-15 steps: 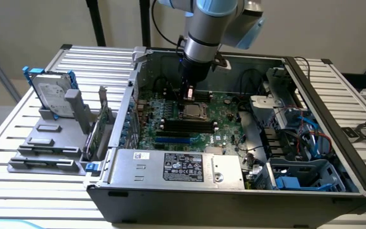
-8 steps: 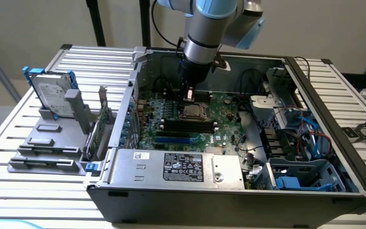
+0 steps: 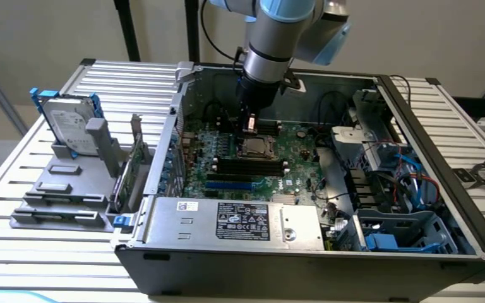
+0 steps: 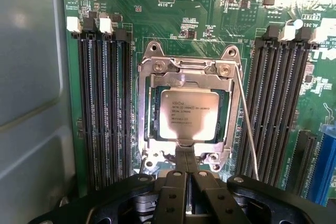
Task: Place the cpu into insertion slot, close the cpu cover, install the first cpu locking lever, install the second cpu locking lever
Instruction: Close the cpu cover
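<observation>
Touching cpu cover (image 4: pixel 185 78) edge, perhaps: closed fingers (image 4: pixel 175 192)

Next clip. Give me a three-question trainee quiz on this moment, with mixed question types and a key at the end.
1. True or false: the cpu lies in the insertion slot.
2. The cpu cover is: A) lying flat around the cpu; B) standing upright on its hinge; C) removed.
3. In a word or two: what stands in the grey rack outside the case, at the exterior view's left?
Key: 1 true. 2 A. 3 a hard drive.
</observation>
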Tool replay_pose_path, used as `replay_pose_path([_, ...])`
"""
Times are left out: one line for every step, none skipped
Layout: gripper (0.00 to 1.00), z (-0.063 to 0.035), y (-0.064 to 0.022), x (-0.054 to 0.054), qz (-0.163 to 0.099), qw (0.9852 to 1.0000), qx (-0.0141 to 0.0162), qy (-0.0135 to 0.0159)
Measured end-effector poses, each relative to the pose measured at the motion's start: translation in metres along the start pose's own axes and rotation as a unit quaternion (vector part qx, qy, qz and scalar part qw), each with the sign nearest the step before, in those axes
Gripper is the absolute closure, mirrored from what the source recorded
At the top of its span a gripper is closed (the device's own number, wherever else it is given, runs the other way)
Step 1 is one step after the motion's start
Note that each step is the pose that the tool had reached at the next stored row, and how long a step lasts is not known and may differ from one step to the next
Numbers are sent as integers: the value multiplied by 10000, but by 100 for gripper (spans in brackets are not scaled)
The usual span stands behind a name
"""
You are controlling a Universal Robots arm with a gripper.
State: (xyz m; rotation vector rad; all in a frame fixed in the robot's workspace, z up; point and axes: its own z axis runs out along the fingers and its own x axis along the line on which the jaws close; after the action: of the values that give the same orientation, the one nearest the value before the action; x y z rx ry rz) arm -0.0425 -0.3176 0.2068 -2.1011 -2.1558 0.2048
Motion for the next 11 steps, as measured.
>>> replay_pose_path([89,-15,-4,-5,-1,10000,7,0])
replay_pose_path([89,-28,-9,-12,-1,10000,11,0])
replay_pose_path([89,-38,-18,-20,1,10000,13,0])
replay_pose_path([89,-44,-29,-30,0,10000,14,0])
replay_pose_path([89,-47,-46,-41,-1,10000,15,0])
replay_pose_path([89,-46,-69,-51,-1,10000,15,0])
replay_pose_path([89,-45,-98,-62,-1,10000,15,0])
replay_pose_path([89,-43,-126,-71,-1,10000,15,0])
replay_pose_path([89,-40,-159,-81,-1,10000,15,0])
replay_pose_path([89,-38,-194,-90,-1,10000,14,0])
replay_pose_path([89,-38,-228,-98,-1,10000,15,0])
